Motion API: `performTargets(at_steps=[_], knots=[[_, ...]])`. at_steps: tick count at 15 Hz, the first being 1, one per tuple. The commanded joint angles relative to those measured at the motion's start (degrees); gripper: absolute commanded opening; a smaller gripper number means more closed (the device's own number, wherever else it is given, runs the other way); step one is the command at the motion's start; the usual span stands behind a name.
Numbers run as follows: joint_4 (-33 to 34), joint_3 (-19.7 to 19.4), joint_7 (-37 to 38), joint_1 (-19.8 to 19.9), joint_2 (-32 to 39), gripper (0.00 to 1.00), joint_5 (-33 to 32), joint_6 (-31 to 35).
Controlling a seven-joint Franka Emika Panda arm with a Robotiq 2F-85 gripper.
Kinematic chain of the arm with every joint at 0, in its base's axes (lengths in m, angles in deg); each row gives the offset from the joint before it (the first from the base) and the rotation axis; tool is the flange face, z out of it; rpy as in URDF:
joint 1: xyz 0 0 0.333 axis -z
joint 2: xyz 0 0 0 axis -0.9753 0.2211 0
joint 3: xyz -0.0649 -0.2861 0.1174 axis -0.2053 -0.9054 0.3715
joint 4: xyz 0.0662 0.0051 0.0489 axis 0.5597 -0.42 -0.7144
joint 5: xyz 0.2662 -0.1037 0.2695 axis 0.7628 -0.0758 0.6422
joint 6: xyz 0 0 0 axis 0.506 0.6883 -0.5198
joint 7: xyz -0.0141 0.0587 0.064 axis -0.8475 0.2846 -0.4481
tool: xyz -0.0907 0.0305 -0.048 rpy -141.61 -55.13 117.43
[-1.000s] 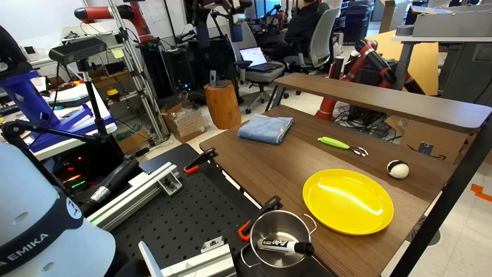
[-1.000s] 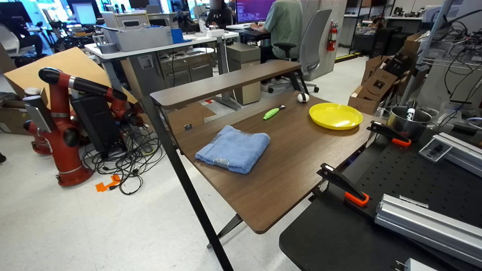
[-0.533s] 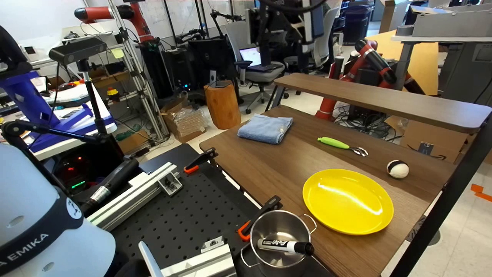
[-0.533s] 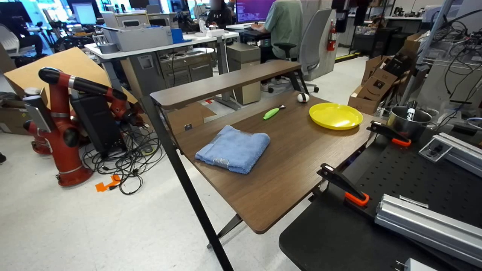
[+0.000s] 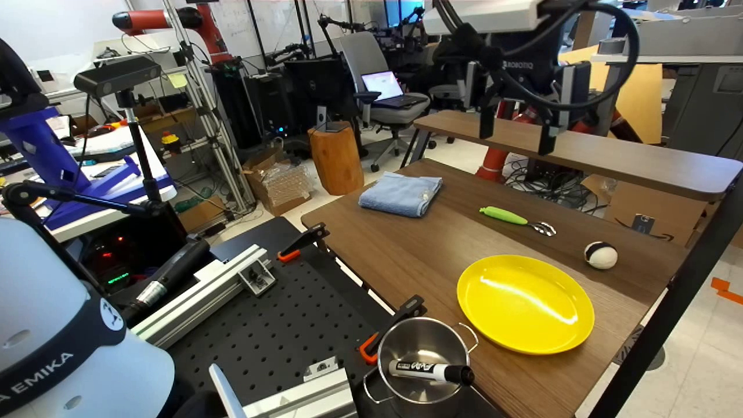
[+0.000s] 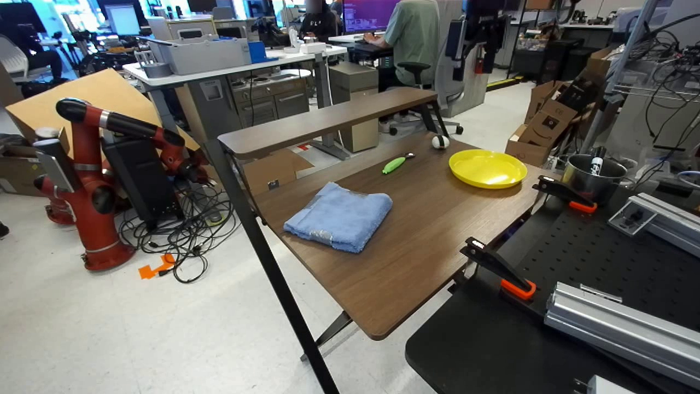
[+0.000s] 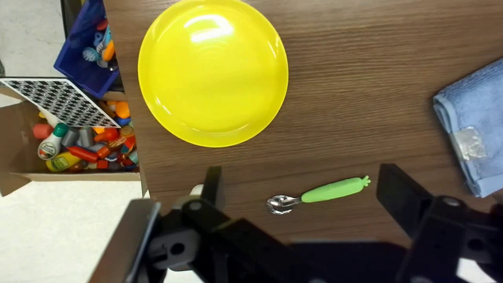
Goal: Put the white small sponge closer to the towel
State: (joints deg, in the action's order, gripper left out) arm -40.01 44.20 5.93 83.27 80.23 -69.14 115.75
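Farther into both exterior views than before, the gripper (image 5: 516, 134) hangs above the table (image 5: 418, 249), jaws wide apart. In the wrist view a finger (image 7: 213, 182) hides most of what is probably the sponge, a white, black-banded ball near the glossy plate (image 7: 212, 86); well away, past the spoon (image 7: 316, 194), the edge crops the fuzzy folded towel (image 7: 477, 122).

I have my gripper (image 5: 516, 136) hanging below the arm's white wrist section (image 5: 487, 18) near the top of an exterior view, its 2 dark fingers (image 7: 401, 192) aimed downward and spread well apart. A black cable (image 5: 630, 64) loops in front of it. I see the arm's pale lower link (image 5: 64, 296) at lower left.
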Motion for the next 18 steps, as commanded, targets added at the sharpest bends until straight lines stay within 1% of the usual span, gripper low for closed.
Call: performTargets(at_steps=[1, 5, 9, 14, 18], knots=[[8.43, 0.21, -2.4, 2.65, 8.08, 1.0, 3.36, -1.21], [16.79, 0.26, -2.06, 5.62, 16.46, 1.0, 4.17, -2.41], [24.73, 0.84, -1.15, 7.7, 24.52, 1.0, 5.5, -2.85], [33.2, 1.17, 1.24, 8.23, 32.34, 1.0, 6.9, -3.77], [38.11, 0.78, 4.09, 7.75, 37.37, 1.0, 6.4, -4.37]])
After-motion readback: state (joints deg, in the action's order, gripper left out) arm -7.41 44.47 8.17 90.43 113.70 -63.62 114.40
